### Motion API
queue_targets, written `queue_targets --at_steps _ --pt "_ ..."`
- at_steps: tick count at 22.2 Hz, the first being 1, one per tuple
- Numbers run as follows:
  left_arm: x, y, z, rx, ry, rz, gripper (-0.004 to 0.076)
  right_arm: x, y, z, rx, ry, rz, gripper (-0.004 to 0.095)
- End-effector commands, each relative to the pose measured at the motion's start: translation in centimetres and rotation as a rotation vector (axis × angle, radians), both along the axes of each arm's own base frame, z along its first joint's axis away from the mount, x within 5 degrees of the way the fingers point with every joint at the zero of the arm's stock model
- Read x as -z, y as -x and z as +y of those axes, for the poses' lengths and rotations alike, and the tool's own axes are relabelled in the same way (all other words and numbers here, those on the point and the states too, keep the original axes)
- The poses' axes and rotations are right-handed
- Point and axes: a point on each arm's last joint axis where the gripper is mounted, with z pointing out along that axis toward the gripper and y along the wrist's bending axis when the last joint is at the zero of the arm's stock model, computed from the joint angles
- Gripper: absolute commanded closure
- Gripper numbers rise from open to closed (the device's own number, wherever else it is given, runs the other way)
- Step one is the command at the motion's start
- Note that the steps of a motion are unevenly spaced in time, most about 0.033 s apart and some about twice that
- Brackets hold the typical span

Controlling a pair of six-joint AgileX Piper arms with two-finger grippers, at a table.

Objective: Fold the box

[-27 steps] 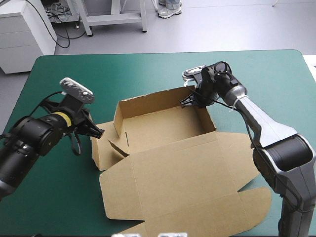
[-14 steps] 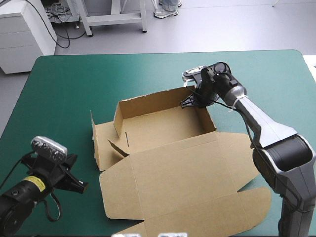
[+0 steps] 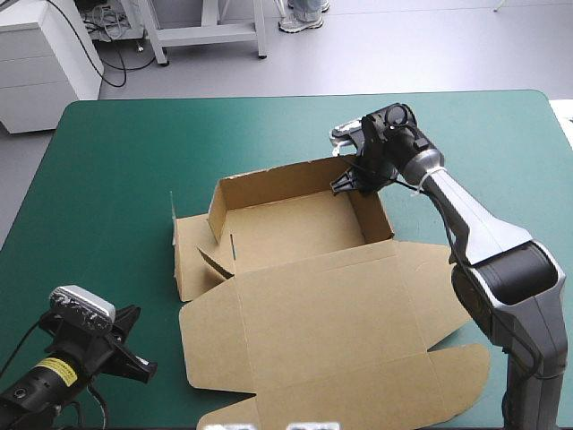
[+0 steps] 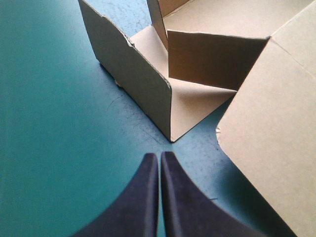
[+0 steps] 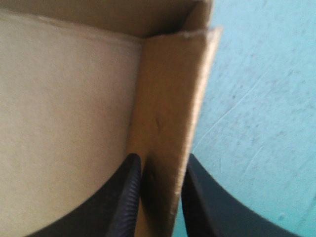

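The brown box point(image 3: 295, 313) lies mid-table as an open tray with back and side walls raised and its lid flat toward the front. My right gripper point(image 3: 346, 184) is at the tray's far right corner, opening around the box's wall point(image 5: 168, 98), one finger on each face of the board, as the right gripper point(image 5: 163, 159) shows in its wrist view. My left gripper point(image 3: 146, 368) hovers low near the front left of the table, shut and holding nothing. In its wrist view the left gripper point(image 4: 159, 157) points at the corner of the box's upright left flap point(image 4: 143, 84), a short gap away.
The teal-green cover point(image 3: 116, 161) stretches wide beyond and left of the box. The lid's front flaps reach close to the table's front edge. My right arm point(image 3: 483, 233) runs above the table's right side, past the lid's right flap.
My left gripper has pulled back from the box's left flap toward the table's front left corner. That flap now stands upright by itself. The right gripper has begun to open at the corner.
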Motion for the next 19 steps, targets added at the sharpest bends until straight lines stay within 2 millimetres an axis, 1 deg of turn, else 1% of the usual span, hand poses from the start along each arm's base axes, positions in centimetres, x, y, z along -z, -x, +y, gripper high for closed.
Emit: queue_targets --at_steps 1,4,6,7,8,9,10,11,13,16,19 --pt "-1.1 -0.3 -0.1 -0.001 0.027 -0.066 0.0726 -5.9 1.0 -0.6 -0.003 -0.032 -0.145 0.0555" --pt "-0.9 -0.2 -0.1 0.0 0.018 -0.04 0.0726 -8.1 1.7 -0.8 -0.001 -0.063 -0.202 0.0478" --pt "-0.8 -0.1 -0.1 0.0 0.014 -0.03 0.0726 -9.4 2.4 -1.1 -0.001 -0.075 -0.231 0.0445" --pt "-0.8 -0.1 -0.1 0.0 0.014 -0.028 0.0726 -9.9 2.7 -1.2 -0.001 -0.08 -0.243 0.0441" --pt "-0.7 -0.1 0.0 0.0 0.011 -0.022 0.0726 -11.2 3.5 -1.6 0.001 -0.093 -0.273 0.0437" --pt "-0.7 -0.1 0.0 0.0 0.009 -0.016 0.0726 -11.7 3.9 -1.7 0.001 -0.098 -0.284 0.0437" --pt "-0.6 0.0 0.0 0.0 0.006 -0.008 0.0727 -12.6 4.5 -2.0 0.001 -0.106 -0.306 0.0438" --pt "-0.6 0.0 0.0 0.0 0.005 -0.005 0.0726 -12.9 4.7 -2.1 0.001 -0.107 -0.313 0.0438" --pt "-0.6 0.0 0.0 0.0 0.005 -0.005 0.0726 -12.7 4.6 -2.1 0.002 -0.103 -0.309 0.0438" --pt "-0.2 0.0 0.0 0.0 0.001 0.008 0.0727 -9.9 3.3 -1.4 -0.001 -0.088 -0.228 0.0438" --pt "1.5 -0.1 -0.1 -0.001 -0.001 0.044 0.0727 -6.2 2.3 -0.9 -0.003 -0.056 -0.124 0.0438"
